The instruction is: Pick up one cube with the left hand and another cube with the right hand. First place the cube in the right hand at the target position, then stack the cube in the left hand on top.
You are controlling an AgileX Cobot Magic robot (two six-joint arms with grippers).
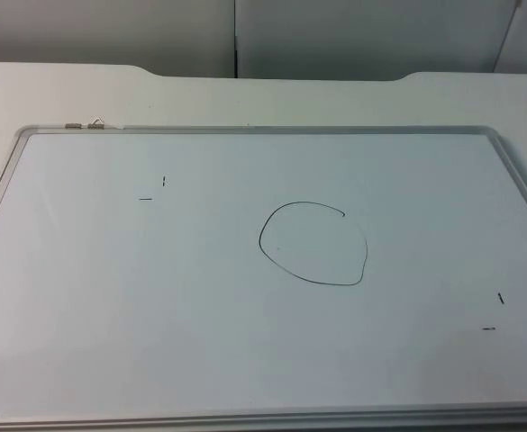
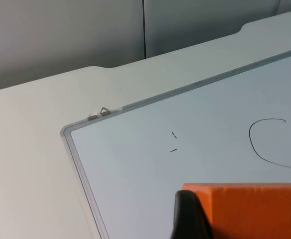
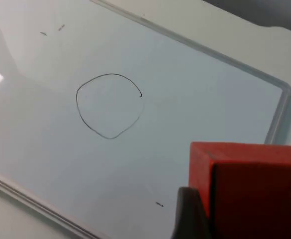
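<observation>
A hand-drawn black circle (image 1: 313, 243) marks the middle of the whiteboard (image 1: 245, 129) on the table. My left gripper (image 2: 247, 221) is shut on an orange cube (image 2: 249, 206), held up short of the board's near side, with one black fingertip (image 2: 187, 216) against the cube's side. The circle (image 2: 277, 144) lies ahead of it. My right gripper (image 3: 254, 216) is shut on a red cube (image 3: 249, 184), also lifted off the board, one fingertip (image 3: 190, 214) pressed on its side. From there the circle (image 3: 109, 105) lies some way ahead on the board.
Small black pen ticks sit on the board at left (image 1: 155, 189) and at lower right (image 1: 495, 312). A metal clip (image 1: 85, 125) is on the board's far frame. The grey partition wall (image 1: 245, 36) closes the table's far side.
</observation>
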